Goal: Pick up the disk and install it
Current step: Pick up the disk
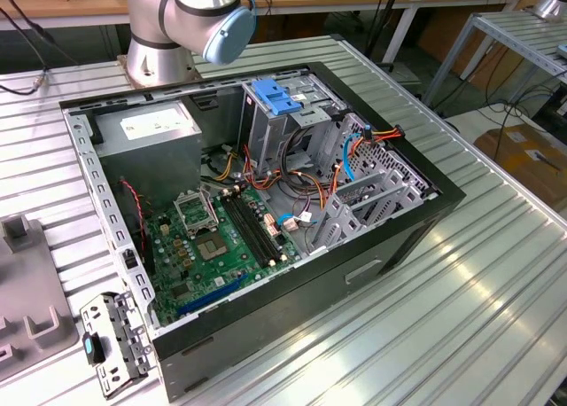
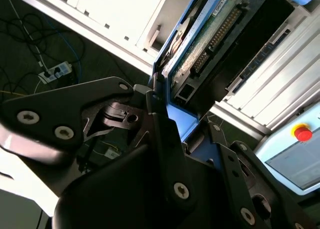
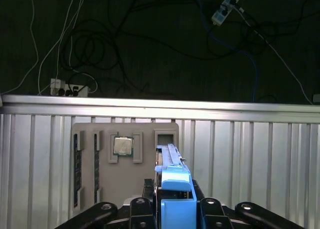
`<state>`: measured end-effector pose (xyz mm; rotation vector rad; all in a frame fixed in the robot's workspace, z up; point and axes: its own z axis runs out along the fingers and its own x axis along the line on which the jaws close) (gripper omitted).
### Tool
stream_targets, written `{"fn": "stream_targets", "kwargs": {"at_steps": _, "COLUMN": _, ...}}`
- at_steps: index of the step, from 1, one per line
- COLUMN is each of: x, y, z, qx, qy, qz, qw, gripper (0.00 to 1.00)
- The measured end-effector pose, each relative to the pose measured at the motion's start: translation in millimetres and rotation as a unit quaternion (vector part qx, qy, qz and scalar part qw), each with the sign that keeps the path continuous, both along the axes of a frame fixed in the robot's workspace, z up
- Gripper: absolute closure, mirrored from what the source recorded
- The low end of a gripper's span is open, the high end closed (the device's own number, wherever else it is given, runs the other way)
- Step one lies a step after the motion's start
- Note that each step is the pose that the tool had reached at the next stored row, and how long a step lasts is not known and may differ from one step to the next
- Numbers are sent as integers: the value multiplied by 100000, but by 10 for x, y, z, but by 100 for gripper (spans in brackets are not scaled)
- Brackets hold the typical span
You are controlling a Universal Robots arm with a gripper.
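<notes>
I have the black two-finger gripper (image 3: 176, 210) clenched on the flat silver-black hard drive with blue plastic rails (image 3: 173, 161). In both wrist views its fingers (image 3: 207, 205) press the blue sides. The hard drive is held edge-on in the air, with the ribbed metal table (image 3: 250, 154) and a grey holder tray (image 3: 125, 186) beyond it.

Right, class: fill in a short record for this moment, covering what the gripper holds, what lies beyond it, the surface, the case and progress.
holding: gripper shut on disk, held edge-on
beyond it: grey tray, chip in one pocket
surface: ribbed metal table
case: case open, motherboard exposed
progress: disk not yet installed
</notes>
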<state>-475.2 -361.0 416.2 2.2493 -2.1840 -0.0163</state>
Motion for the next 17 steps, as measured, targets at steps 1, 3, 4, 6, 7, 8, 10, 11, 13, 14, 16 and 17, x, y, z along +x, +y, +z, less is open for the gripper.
{"fn": "stream_targets", "kwargs": {"at_steps": 1, "x": 0, "y": 0, "z": 9, "qx": 2, "qy": 3, "qz": -1, "qw": 100000, "gripper": 63}}
{"fn": "stream_targets", "kwargs": {"at_steps": 3, "x": 0, "y": 0, "z": 41, "qx": 1, "qy": 3, "qz": -1, "qw": 100000, "gripper": 63}}
{"fn": "stream_targets", "kwargs": {"at_steps": 4, "x": 0, "y": 0, "z": 51, "qx": 3, "qy": 2, "qz": 0, "qw": 100000, "gripper": 63}}
{"fn": "stream_targets", "kwargs": {"at_steps": 6, "x": 0, "y": 0, "z": 77, "qx": 0, "qy": 9, "qz": 0, "qw": 100000, "gripper": 63}}
{"fn": "stream_targets", "kwargs": {"at_steps": 7, "x": 0, "y": 0, "z": 85, "qx": 2, "qy": 8, "qz": -1, "qw": 100000, "gripper": 63}}
{"fn": "stream_targets", "kwargs": {"at_steps": 8, "x": 0, "y": 0, "z": 93, "qx": 3, "qy": 7, "qz": 0, "qw": 100000, "gripper": 63}}
{"fn": "stream_targets", "kwargs": {"at_steps": 10, "x": 0, "y": 0, "z": 114, "qx": 2, "qy": 12, "qz": -1, "qw": 100000, "gripper": 63}}
{"fn": "stream_targets", "kwargs": {"at_steps": 11, "x": 1, "y": 0, "z": 122, "qx": 3, "qy": 14, "qz": -1, "qw": 100000, "gripper": 63}}
{"fn": "stream_targets", "kwargs": {"at_steps": 13, "x": 1, "y": 0, "z": 138, "qx": 2, "qy": 18, "qz": 0, "qw": 100000, "gripper": 63}}
{"fn": "stream_targets", "kwargs": {"at_steps": 14, "x": 1, "y": 0, "z": 148, "qx": 3, "qy": 18, "qz": -2, "qw": 100000, "gripper": 63}}
{"fn": "stream_targets", "kwargs": {"at_steps": 16, "x": 1, "y": 0, "z": 165, "qx": 2, "qy": 19, "qz": 0, "qw": 100000, "gripper": 63}}
{"fn": "stream_targets", "kwargs": {"at_steps": 17, "x": 1, "y": 0, "z": 173, "qx": 3, "qy": 18, "qz": -2, "qw": 100000, "gripper": 63}}
